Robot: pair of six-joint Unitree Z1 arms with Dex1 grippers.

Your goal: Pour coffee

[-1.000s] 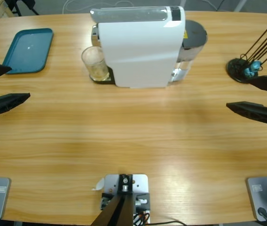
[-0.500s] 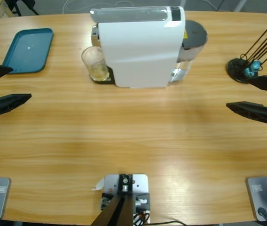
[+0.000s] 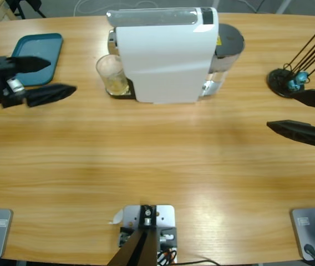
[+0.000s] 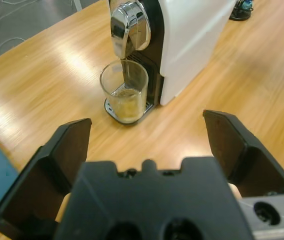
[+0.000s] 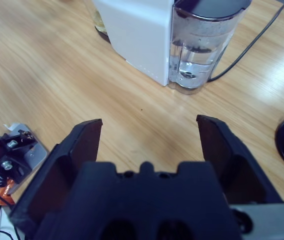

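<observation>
A clear glass (image 3: 112,75) (image 4: 125,90) stands on the drip tray under the chrome spout (image 4: 127,27) of the white coffee machine (image 3: 166,52) (image 4: 192,30) (image 5: 134,30). A shallow layer of pale amber coffee (image 4: 126,104) lies in the glass. My left gripper (image 3: 60,76) (image 4: 147,132) is open, to the left of the glass and pointing at it, with a gap of bare table between. At the table's right side my right gripper (image 3: 282,112) (image 5: 149,137) is open and holds nothing; it faces the machine's water tank (image 5: 202,45) from a distance.
A teal tray (image 3: 34,58) lies at the back left, partly under the left gripper's upper jaw. A black capsule stand (image 3: 286,80) with thin rods and teal capsules sits at the back right. A black cable (image 5: 242,45) runs from the machine.
The left gripper has moved in from the left edge toward the glass and up the table. The right gripper, glass and machine have not moved.
</observation>
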